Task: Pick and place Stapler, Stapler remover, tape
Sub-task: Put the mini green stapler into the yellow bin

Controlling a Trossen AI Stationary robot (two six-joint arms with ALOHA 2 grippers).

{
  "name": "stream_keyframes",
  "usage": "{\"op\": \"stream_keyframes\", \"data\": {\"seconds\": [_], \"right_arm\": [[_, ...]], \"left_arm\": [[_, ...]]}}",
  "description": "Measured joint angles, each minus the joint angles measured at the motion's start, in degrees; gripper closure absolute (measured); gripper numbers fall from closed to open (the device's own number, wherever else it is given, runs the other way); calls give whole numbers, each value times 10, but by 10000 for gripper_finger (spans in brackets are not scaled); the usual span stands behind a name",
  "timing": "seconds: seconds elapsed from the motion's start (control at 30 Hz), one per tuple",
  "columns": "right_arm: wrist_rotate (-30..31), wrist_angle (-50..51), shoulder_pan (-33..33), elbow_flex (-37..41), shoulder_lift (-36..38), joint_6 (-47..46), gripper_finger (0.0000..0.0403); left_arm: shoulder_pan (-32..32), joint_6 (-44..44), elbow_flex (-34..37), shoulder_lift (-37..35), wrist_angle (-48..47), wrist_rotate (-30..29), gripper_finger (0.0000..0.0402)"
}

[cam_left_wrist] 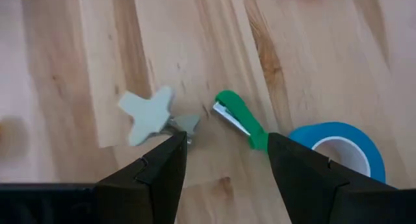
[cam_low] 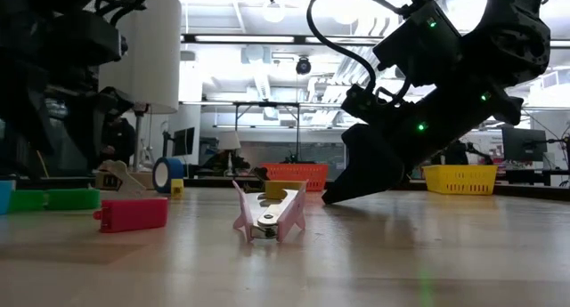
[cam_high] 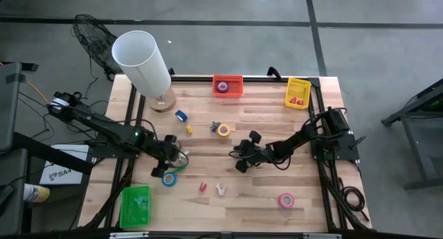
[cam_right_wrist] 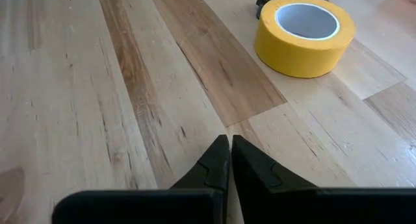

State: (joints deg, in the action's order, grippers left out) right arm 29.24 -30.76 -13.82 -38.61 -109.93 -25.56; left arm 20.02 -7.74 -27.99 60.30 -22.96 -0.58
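Observation:
My left gripper [cam_left_wrist: 227,160] [cam_high: 171,161] stands open over the table's left half, pointing steeply down. Just ahead of its fingers lie a pale green staple remover [cam_left_wrist: 153,112] and a small green stapler [cam_left_wrist: 239,118], with a blue tape roll [cam_left_wrist: 338,146] [cam_high: 169,178] flat beside them. My right gripper [cam_right_wrist: 229,156] [cam_high: 241,164] is shut at mid-table, its tips low over the wood, short of a yellow tape roll [cam_right_wrist: 305,26] [cam_high: 223,129]. A red stapler [cam_low: 134,214] and a pink staple remover [cam_low: 267,214] lie nearer the front edge. A pink tape roll [cam_high: 286,199] lies front right.
A tall white cylinder [cam_high: 142,62] stands at the back left. A red basket [cam_high: 228,85] holding a tape roll and a yellow basket [cam_high: 297,92] sit along the far edge; a green basket [cam_high: 136,203] sits front left. Another blue roll [cam_high: 181,116] lies near the cylinder.

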Motion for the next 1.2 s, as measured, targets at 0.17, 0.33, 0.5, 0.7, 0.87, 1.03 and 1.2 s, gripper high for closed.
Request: {"op": "stream_keyframes", "data": {"seconds": [0.17, 0.33, 0.5, 0.7, 0.87, 1.03, 1.2], "right_arm": [[0, 0, 0, 0, 0, -1, 387], [-1, 0, 0, 0, 0, -5, 386], [-1, 0, 0, 0, 0, -5, 386], [-1, 0, 0, 0, 0, -6, 386], [-2, 0, 0, 0, 0, -6, 386], [-2, 0, 0, 0, 0, -6, 386], [-2, 0, 0, 0, 0, -6, 386]], "left_arm": [[32, -31, -1, 42, 33, -24, 192], [52, -65, -1, 86, 58, -41, 192], [64, -93, -7, 127, 65, -45, 192], [63, -95, -21, 163, 60, -38, 192], [64, -94, -28, 182, 50, -33, 192], [64, -90, -27, 182, 48, -32, 205], [63, -90, -26, 183, 45, -29, 256]]}}
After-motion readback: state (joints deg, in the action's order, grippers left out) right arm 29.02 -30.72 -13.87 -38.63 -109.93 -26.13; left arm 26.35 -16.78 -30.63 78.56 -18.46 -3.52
